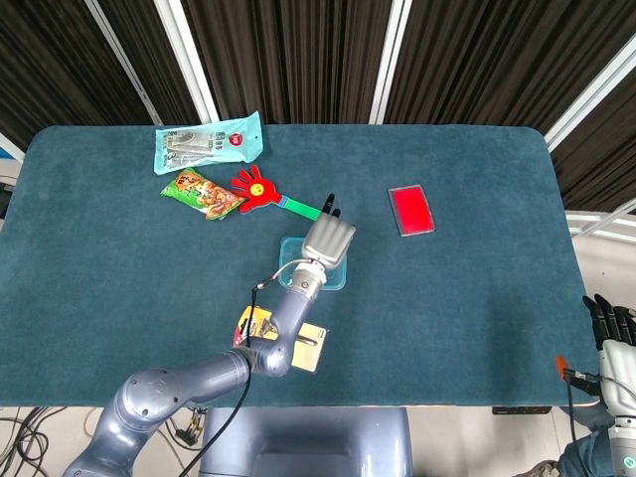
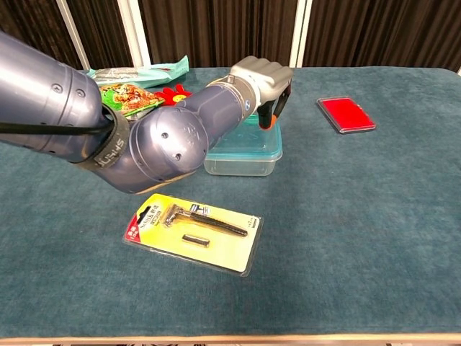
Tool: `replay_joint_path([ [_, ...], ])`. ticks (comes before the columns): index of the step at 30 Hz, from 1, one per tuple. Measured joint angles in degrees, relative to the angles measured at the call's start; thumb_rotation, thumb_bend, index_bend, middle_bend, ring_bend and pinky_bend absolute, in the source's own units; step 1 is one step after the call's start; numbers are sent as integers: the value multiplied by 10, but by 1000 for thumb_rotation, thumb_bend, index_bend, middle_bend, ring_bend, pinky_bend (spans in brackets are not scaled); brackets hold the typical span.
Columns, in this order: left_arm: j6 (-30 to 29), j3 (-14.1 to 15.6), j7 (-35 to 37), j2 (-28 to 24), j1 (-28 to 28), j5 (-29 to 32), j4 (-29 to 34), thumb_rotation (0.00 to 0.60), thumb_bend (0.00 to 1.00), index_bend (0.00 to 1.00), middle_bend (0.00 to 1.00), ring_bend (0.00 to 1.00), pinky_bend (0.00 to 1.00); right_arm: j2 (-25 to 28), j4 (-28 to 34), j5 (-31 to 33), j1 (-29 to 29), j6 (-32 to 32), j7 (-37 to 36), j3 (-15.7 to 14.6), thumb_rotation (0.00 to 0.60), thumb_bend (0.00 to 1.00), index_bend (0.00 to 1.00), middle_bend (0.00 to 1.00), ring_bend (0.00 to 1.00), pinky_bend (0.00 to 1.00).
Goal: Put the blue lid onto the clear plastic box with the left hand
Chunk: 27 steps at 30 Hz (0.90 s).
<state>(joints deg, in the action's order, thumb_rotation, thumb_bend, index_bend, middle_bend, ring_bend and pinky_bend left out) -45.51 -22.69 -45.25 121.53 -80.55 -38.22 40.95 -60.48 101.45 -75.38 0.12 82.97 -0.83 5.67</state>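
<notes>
The fingers of the left hand curl downward over the far right part of the clear plastic box, dark tips pointing at its top; whether they actually press the blue lid or hold anything I cannot tell from here. In the head view the left hand sits directly above the box, hiding most of it. The translucent blue lid lies flat on top of the box, its rim lined up with the box walls as far as the arm lets me see. The big grey left forearm reaches in from the near left and crosses over the box's left side.

Just in front of the box, on the teal cloth surface, lies a yellow-backed blister pack with a razor. Behind the box are a red hand-shaped clapper with a green handle, an orange and green snack packet and a pale blue packet. A red rectangular case lies well apart to the right.

The right hand hangs off the near right edge, dark fingers upright and slightly apart, holding nothing.
</notes>
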Motion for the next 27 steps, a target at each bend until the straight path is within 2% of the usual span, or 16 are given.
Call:
replay_joint_path([
  [27,12,-3,-23,30,-1,-29,-46,600,516,659,518,226,50,-1,-2,2,-1,0,-1,0,600,336,0,14,0,0],
])
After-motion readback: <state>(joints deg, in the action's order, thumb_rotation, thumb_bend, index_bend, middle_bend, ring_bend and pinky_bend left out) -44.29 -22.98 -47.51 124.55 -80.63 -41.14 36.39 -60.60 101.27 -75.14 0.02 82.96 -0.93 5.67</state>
